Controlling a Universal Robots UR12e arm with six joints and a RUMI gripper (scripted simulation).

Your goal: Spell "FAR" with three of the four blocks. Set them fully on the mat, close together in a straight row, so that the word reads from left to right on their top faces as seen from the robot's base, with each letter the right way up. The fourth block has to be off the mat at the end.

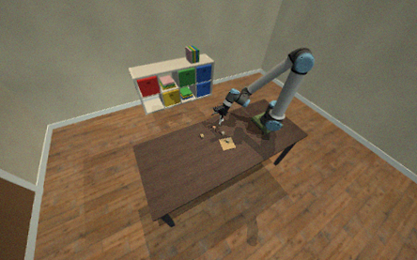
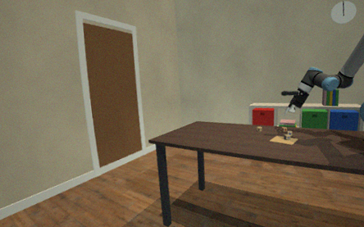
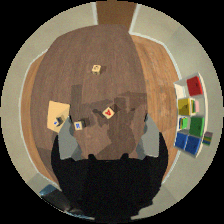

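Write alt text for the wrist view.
Fisheye view down onto a dark table with the open gripper empty above a red-lettered block. A blue-lettered block lies beside the mat, another on it, a fourth farther off.

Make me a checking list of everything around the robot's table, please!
Surface: dark wooden table, tan mat on it.
Job's things: four small letter blocks; one on the mat, one beside the mat, a red-lettered one under the claw, one farther off.
Clutter: nothing seen.
Claw: open, empty, above the table.
Cables: nothing seen.
Surroundings: shelf unit with coloured bins, door, wall clock.
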